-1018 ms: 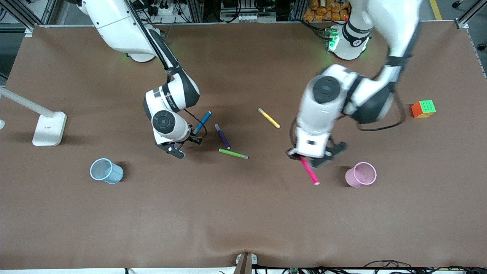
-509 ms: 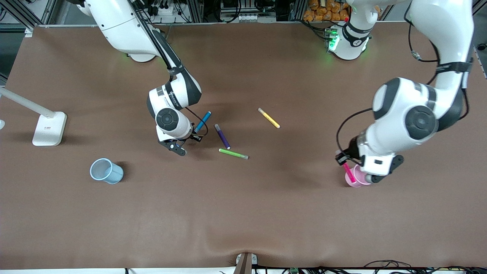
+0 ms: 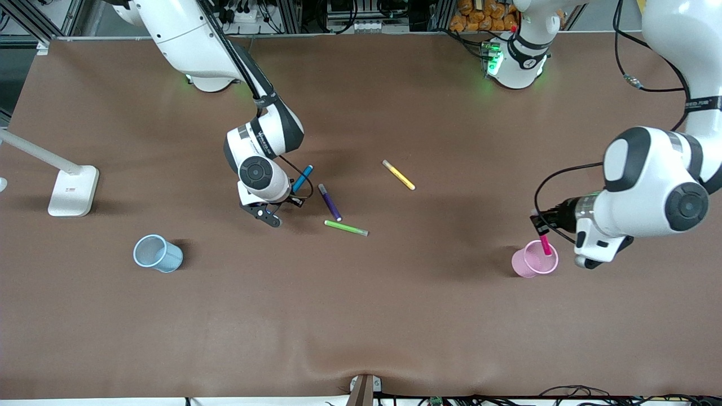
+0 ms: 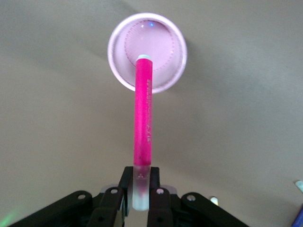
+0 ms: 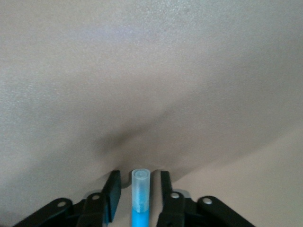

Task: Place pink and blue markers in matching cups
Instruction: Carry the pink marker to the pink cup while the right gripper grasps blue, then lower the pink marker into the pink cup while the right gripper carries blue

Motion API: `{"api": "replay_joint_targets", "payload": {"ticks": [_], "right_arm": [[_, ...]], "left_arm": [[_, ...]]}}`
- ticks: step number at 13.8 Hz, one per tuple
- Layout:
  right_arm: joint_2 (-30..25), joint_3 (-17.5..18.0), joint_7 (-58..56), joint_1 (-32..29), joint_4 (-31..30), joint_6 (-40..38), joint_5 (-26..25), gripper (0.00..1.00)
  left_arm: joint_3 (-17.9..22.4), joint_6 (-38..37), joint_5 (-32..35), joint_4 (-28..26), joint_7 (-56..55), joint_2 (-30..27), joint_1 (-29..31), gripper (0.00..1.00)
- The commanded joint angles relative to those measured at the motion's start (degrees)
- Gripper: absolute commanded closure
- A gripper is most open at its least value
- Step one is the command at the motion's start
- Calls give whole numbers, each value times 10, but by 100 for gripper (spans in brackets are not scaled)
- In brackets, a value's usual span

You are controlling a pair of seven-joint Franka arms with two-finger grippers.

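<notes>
I'm watching the pink marker [image 3: 545,245] hanging upright over the pink cup [image 3: 534,259], its lower tip sitting at the cup's mouth in the left wrist view [image 4: 144,111]. My left tool [image 3: 542,225] is clamping the marker's pale upper end, fingers [image 4: 124,189] pressing it from both sides above the cup [image 4: 147,52]. That cup is standing on the worktop [image 3: 361,316] toward the left arm's end.

Toward the right arm's end, the blue marker [image 3: 302,178] is lying on the worktop, partly covered by the right arm's wrist. My right tool [image 3: 276,207] is sitting low at it with its fingers [image 5: 111,189] spread either side of the marker's clear end [image 5: 140,196], a gap showing on each side, so it is straddling and not squeezing. The blue cup [image 3: 157,254] is standing nearer the front camera than that tool, well apart from it.

Between the arms, I'm seeing a purple pen [image 3: 330,202], a green pen [image 3: 346,228] and a yellow pen [image 3: 399,175] lying loose.
</notes>
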Motion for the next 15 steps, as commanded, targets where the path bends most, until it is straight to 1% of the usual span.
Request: {"api": "replay_joint_targets", "payload": {"ticks": [1,2,3,4,5,7,9,11,13,14,15], "right_arm": [[-10,-4,8,8,-23,19,5,70],[-9,-3,8,7,-24,21,5,70],[-9,-3,8,8,-25,21,5,80],[-9,-3,8,8,-25,22,5,94],[-12,-3,8,7,-24,19,5,100],[-23,-3,8,4,-23,12,5,100],[-38,-6,7,-1,-4,-37,4,100],[-43,-8,2,-23,52,-125,2,100],[-44,-9,4,-48,115,-190,-6,100],[-45,-16,4,-53,140,-207,-9,100],[-49,-30,2,-54,160,-212,-22,100]], "left_arm": [[-2,-8,-33,7,37,21,19,100],[-1,-7,-40,12,42,24,19,100],[-1,-7,-42,20,41,31,18,100],[-1,-7,-45,26,42,34,18,100],[0,-7,-54,26,43,42,19,100],[0,-6,-67,26,43,57,23,100],[0,-4,-82,40,42,74,29,100],[1,-4,-98,57,41,91,37,100],[1,-3,-114,59,40,95,41,100],[1,-2,-115,59,40,97,43,100],[1,-1,-116,61,38,102,45,100]]}}
